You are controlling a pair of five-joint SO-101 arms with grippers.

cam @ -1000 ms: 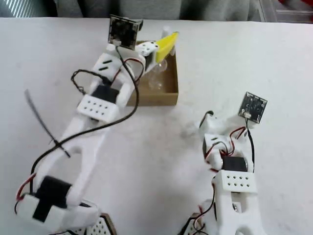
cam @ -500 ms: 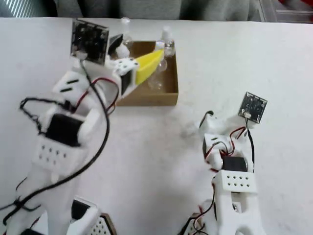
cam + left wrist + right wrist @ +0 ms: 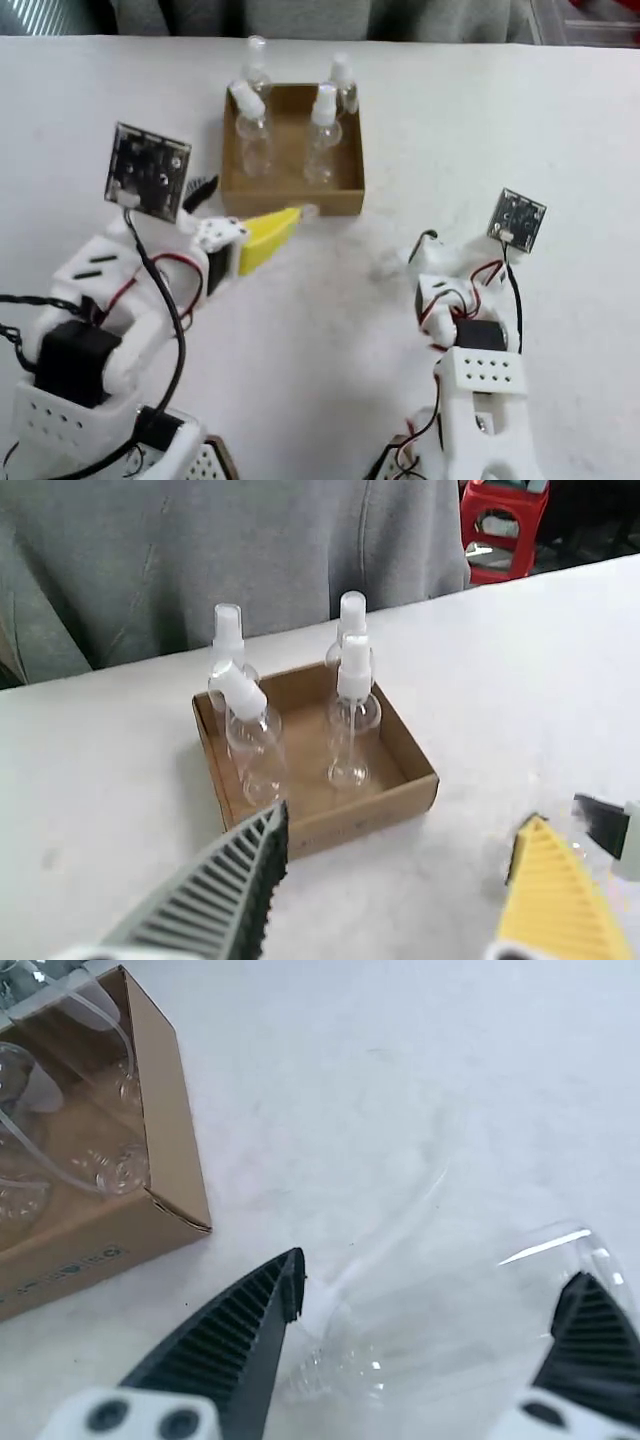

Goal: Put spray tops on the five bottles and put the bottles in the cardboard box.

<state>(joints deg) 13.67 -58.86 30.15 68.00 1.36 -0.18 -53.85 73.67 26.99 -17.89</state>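
Four bottles [image 3: 322,135] with tops on stand in the box [image 3: 330,203], two at the front and two at the back. The crooked top [image 3: 240,688] on the front-left one leans to one side. It is probably not seated right and may need a fix.

The fifth bottle [image 3: 450,1340] lies on its side on the table [image 3: 520,120], near the box's front corner but apart from it. It sits between the jaws of the right gripper [image 3: 437,1275], which are wide, one on each side, and not clamped on it. The left gripper [image 3: 402,825] hangs just in front of the box, jaws wide, holding nothing.

Progress, as I judge it: four of five are done, so the task is mostly there. What's left is the fifth bottle: a top if it lacks one, then into the box. The box looks to have room for it.

Hard to make out:
- The fifth bottle is clear on a white table and only faint in the high view.
- Its neck end is cut off in the right wrist view, so I cannot tell whether a top is on.
- A thin line across it may be a dip tube, not sure.
- I cannot tell whether either right jaw touches it.
- The bases of the back two bottles are hidden behind the front pair, so calling them inside the box is a judgement.
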